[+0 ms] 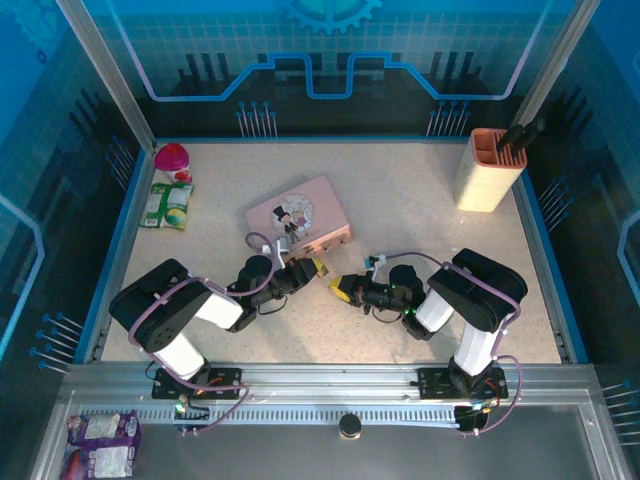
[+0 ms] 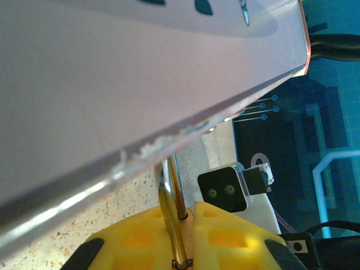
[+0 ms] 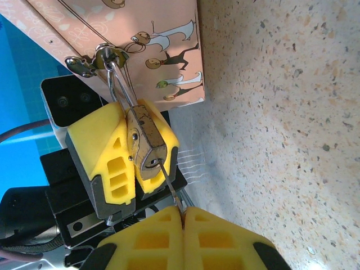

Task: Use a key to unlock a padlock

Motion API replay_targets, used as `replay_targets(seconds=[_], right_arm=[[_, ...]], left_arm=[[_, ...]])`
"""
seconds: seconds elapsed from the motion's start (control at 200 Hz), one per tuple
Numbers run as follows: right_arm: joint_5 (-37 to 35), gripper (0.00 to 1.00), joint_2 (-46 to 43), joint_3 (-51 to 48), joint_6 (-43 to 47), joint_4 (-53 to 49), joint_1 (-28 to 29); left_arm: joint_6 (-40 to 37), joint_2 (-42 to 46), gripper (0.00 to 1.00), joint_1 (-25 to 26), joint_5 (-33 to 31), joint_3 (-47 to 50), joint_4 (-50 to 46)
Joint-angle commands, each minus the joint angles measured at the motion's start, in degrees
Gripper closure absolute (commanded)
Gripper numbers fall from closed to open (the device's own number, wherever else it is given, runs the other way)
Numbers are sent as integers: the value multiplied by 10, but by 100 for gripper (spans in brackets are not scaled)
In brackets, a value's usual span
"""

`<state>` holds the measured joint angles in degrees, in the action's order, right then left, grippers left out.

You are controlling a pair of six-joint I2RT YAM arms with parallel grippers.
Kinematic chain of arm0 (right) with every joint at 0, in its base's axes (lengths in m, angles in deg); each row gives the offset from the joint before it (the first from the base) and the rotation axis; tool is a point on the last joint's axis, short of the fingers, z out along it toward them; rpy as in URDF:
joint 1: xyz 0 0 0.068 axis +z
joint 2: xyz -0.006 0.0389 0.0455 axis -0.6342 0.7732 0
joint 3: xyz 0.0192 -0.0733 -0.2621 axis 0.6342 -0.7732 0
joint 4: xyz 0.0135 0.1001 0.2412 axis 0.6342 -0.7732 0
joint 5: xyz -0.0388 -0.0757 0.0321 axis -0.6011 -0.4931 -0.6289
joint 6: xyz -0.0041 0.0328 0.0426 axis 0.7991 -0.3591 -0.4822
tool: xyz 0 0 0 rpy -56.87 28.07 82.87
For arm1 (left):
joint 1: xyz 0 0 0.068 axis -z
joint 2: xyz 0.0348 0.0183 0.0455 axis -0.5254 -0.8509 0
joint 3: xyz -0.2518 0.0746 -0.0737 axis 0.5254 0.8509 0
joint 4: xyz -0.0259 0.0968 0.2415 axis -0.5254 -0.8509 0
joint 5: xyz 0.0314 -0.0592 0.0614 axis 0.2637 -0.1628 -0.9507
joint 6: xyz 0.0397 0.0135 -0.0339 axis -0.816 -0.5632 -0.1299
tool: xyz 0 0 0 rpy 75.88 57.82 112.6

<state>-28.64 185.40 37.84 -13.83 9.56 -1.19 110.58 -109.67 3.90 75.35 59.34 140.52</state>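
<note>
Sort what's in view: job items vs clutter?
Job: padlock, in left gripper; key, in right gripper, tip at the keyhole; pink tin, lock on its hasp.
Clutter: peach holder, green packet, pink-red object, purple bag.

L hand [image 1: 318,268], R hand [image 1: 342,287] clamped, tip-to-tip.

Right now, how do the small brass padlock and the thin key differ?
The small brass padlock is a chunky block with a shackle; the thin metal key is a slim shaft. The left gripper clamps the padlock, the right gripper the key. The padlock's shackle threads the hasp of the pink rectangular tin; the key's tip meets the padlock's keyhole. Both are small metal.
</note>
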Motion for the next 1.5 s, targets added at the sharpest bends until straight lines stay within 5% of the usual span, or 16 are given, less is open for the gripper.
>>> replay_targets(seconds=[0.0,1.496], right_arm=[[-11,100,-10,14,-3,22,-8],[-40,100,-30,-7,-2,22,13]], left_arm=[[7,-1,100,10,34,-6,85],[3,27,100,10,25,-11,66]])
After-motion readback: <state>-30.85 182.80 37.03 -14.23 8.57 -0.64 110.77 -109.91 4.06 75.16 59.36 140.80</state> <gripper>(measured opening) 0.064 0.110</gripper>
